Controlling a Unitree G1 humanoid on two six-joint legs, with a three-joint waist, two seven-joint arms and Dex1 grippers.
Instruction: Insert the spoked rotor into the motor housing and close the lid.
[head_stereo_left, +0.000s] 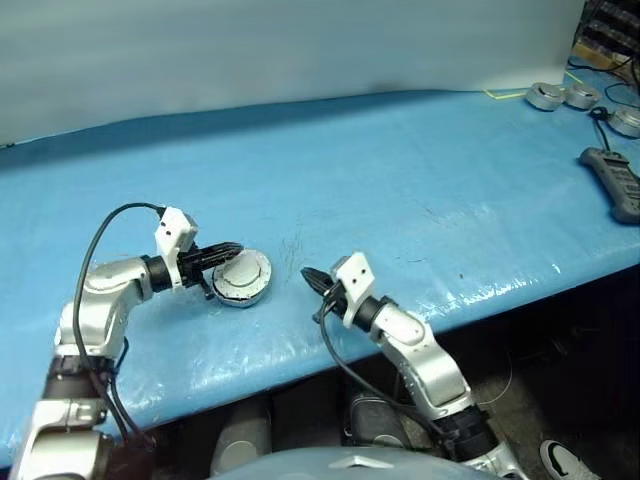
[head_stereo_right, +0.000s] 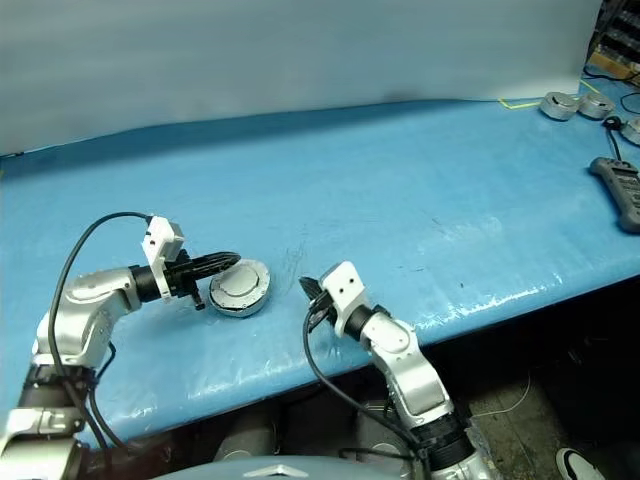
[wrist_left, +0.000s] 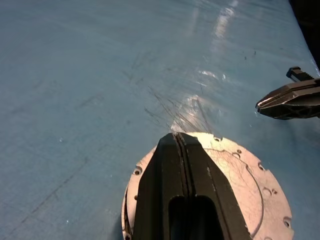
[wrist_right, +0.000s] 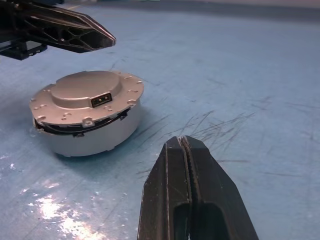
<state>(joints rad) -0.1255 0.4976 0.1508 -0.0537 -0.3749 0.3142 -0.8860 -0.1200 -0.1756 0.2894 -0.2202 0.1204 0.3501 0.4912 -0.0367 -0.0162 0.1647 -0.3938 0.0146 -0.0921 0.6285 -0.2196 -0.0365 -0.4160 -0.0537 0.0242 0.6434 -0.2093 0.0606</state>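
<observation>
We saw the blue desk (head_stereo_left: 400, 190) running wide, front edge just below both arms, right end dropping off past a dark handset (head_stereo_left: 615, 180). Most of the surface was bare: open blue behind the work area up to the grey wall, and a broad free stretch between the arms and the far-right corner. That corner carried three silver pucks (head_stereo_left: 560, 96) and some cable, well apart from the work.

The motor housing (wrist_right: 95, 135) sat on the desk near the front edge, left of centre, a silver-grey puck. The lid (wrist_right: 85, 97) lay on top of it, plain outer face up with a small dark connector, slightly tilted; a thin dark gap showed along one side between lid and housing wall. We could not tell whether the spoked rotor was inside.

Left hand (head_stereo_left: 232, 250): fingers pressed together, holding nothing. It came in roughly level from the left, tips over the far part of the lid; in the right wrist view it stood just above the lid with a gap, not touching.

Right hand (head_stereo_left: 308, 276): fingers (wrist_right: 192, 200) also pressed together, nothing held. It pointed left toward the housing, just beside it on its right, with a strip of scratched desk between tip and housing wall.

Front edge stayed near both hands; open room lay behind and to the right.
</observation>
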